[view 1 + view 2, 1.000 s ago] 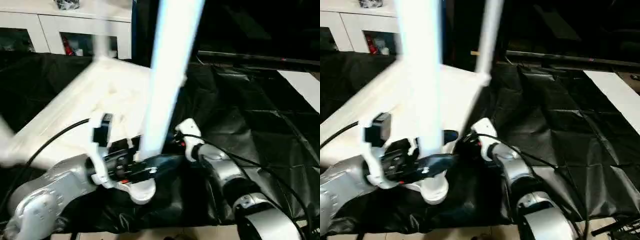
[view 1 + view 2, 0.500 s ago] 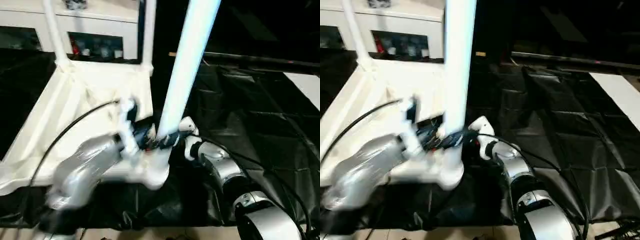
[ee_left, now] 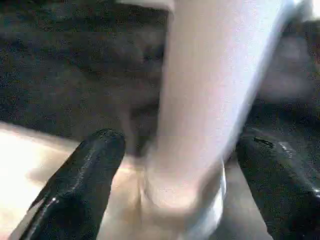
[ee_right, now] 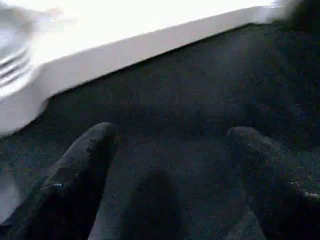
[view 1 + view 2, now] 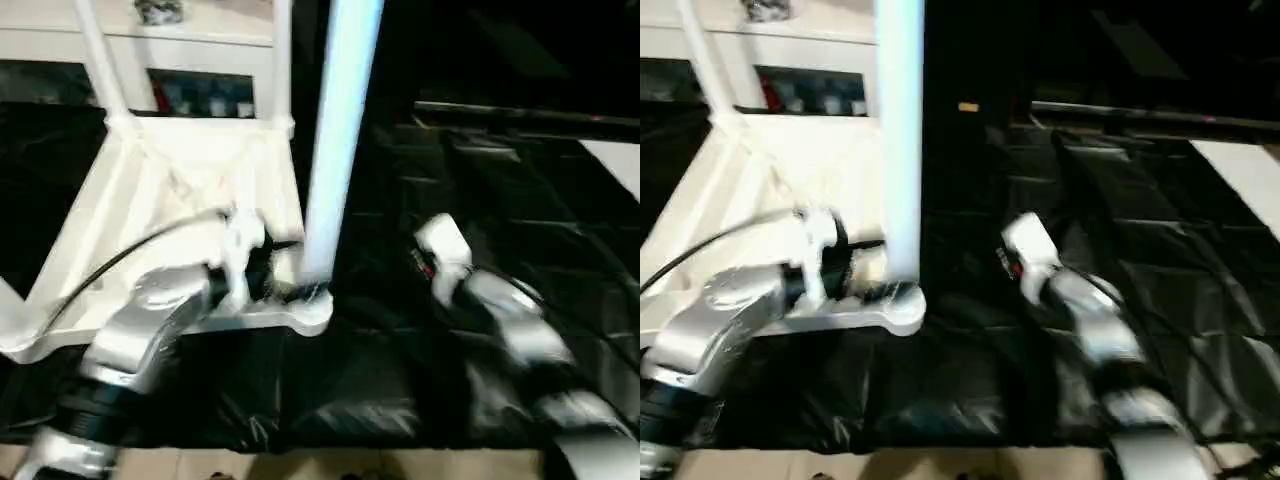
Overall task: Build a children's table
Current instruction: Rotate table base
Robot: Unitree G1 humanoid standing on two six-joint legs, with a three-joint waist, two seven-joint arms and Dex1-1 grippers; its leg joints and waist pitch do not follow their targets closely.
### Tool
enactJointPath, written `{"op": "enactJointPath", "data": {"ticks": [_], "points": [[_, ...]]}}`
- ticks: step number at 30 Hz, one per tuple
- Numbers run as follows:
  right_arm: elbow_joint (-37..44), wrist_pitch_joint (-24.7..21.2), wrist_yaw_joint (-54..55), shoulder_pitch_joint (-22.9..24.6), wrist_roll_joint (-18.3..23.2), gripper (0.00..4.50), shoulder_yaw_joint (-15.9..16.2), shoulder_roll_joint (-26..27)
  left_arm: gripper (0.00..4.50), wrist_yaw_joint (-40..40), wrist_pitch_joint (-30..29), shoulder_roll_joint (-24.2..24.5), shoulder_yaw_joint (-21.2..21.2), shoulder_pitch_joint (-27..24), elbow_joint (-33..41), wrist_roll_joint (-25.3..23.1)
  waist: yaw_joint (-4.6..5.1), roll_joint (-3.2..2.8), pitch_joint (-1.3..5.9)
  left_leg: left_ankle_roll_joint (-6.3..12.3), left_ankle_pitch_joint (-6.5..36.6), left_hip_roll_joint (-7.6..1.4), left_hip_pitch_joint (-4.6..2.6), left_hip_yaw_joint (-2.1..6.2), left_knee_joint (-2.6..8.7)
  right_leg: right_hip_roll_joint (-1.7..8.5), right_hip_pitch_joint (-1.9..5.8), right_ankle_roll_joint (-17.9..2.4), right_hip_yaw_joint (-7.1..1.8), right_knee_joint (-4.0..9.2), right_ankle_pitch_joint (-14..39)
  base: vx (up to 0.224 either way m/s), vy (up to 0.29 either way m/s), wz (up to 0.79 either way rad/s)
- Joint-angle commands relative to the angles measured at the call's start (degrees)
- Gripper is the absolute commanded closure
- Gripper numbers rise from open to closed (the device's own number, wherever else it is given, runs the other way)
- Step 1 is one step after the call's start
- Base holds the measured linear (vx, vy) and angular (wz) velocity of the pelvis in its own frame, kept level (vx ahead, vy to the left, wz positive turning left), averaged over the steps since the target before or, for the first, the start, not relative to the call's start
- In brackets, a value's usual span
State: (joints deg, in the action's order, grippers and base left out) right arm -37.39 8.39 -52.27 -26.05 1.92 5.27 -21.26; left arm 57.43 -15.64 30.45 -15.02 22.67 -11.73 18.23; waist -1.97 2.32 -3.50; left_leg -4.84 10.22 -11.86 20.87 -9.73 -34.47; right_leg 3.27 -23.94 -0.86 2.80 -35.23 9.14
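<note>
Right gripper [image 4: 165, 165] has withdrawn; left gripper [image 3: 175, 175] straddles leg [image 3: 210, 100].

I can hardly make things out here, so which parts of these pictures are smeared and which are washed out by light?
Left eye view: the right arm is streaked by motion, and the upright leg glows pale blue. Left wrist view: the leg is soft and blurred between the dark fingers. Right wrist view: the tabletop is blown out to plain white, while the black cover looks dim and grainy.
</note>
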Motion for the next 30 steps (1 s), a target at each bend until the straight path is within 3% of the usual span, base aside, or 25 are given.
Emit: {"op": "enactJointPath", "data": {"ticks": [1, 3, 6, 10, 14, 19, 20, 24, 25, 30], "points": [[4.48, -1.86, -3.99, 0.71, 1.14, 0.52, 0.83, -1.80, 0.73, 2.80, 2.05, 0.87, -2.21, 2.15, -1.76, -2.66, -0.32, -0.83, 3.86, 1.22, 17.45, -0.61, -0.49, 0.10, 4.16, 2.92, 3.01, -9.23, -2.05, 4.92, 20.17, 0.000, 0.000, 0.00], [7.58, -3.09, -6.36, 2.05, 1.62, 0.52, 1.45, -3.39, 0.79, 4.89, 3.34, 2.13, -3.38, 3.06, -3.72, -4.53, -0.42, -1.16, 3.89, 1.15, 16.77, -0.77, -0.55, 0.13, 4.15, 3.07, 3.05, -10.10, -2.10, 4.71, 18.61, 0.000, 0.000, 0.00], [11.08, -5.08, -8.96, 3.37, 2.76, 0.52, 2.00, -4.94, 1.10, 6.67, 4.48, 2.75, -3.76, 4.20, -5.98, -5.64, -0.46, -1.13, 3.89, 0.97, 16.61, -0.77, -0.51, 0.05, 4.14, 3.19, 3.20, -10.82, -2.10, 4.59, 17.93, 0.000, 0.000, 0.00], [15.28, -7.73, -11.64, 4.96, 4.26, 0.52, 2.51, -6.76, 1.31, 8.40, 6.01, 3.14, -4.02, 5.72, -9.31, -6.63, -0.56, -0.93, 3.87, 1.03, 16.68, -0.71, -0.44, 0.07, 4.14, 3.20, 3.27, -10.31, -2.03, 4.88, 19.53, 0.000, 0.000, 0.00], [19.79, -10.98, -14.23, 6.03, 6.03, 0.52, 2.56, -8.20, 1.69, 12.42, 3.90, 4.22, -4.05, 6.58, -10.70, -5.72, -0.76, -1.28, 3.89, 0.89, 16.69, -0.84, -0.48, 0.17, 4.23, 3.41, 3.27, -9.95, -2.03, 4.86, 20.62, 0.000, 0.000, 0.00], [20.30, -11.59, -14.42, 6.12, 6.09, 0.52, 2.60, -8.35, 2.08, 12.84, 4.04, 4.28, -4.03, 6.57, -10.99, -5.92, -0.87, -1.30, 3.72, 0.54, 18.03, -0.82, -0.73, 0.13, 4.15, 3.41, 2.91, -9.69, -2.00, 5.18, 23.25, 0.000, 0.000, 0.00], [22.54, -13.15, -14.58, 6.61, 6.55, 0.52, 2.77, -8.70, 2.08, 13.77, 5.06, 4.82, -3.66, 6.00, -11.76, -6.38, -0.89, -0.95, 3.70, 0.62, 18.12, -0.80, -0.76, 0.13, 4.16, 3.37, 2.92, -9.34, -1.95, 5.30, 23.96, 0.000, 0.000, 0.00], [23.99, -14.12, -14.92, 6.86, 6.83, 0.52, 3.09, -8.99, 2.51, 14.18, 6.18, 5.44, -3.38, 5.67, -12.95, -7.16, -1.07, -0.95, 3.67, 0.65, 17.97, -0.87, -0.79, 0.22, 4.24, 3.46, 2.79, -7.96, -1.97, 5.39, 25.72, 0.000, 0.000, 0.00], [24.27, -14.30, -15.08, 6.89, 6.82, 0.52, 3.34, -9.09, 2.53, 13.86, 6.92, 5.73, -3.43, 5.62, -13.98, -8.06, -1.03, -0.69, 3.63, 0.65, 17.95, -0.88, -0.75, 0.20, 4.23, 3.49, 2.72, -7.91, -1.98, 5.44, 26.03, 0.000, 0.000, 0.00], [24.32, -14.64, -15.16, 6.63, 6.75, 0.52, 3.56, -8.99, 2.92, 14.09, 7.21, 5.92, -3.51, 5.79, -15.34, -8.95, -1.40, -0.86, 3.68, 0.51, 17.47, -0.93, -0.77, 0.22, 4.25, 3.64, 2.69, -7.81, -2.01, 5.39, 25.98, 0.000, 0.000, 0.00]]}}
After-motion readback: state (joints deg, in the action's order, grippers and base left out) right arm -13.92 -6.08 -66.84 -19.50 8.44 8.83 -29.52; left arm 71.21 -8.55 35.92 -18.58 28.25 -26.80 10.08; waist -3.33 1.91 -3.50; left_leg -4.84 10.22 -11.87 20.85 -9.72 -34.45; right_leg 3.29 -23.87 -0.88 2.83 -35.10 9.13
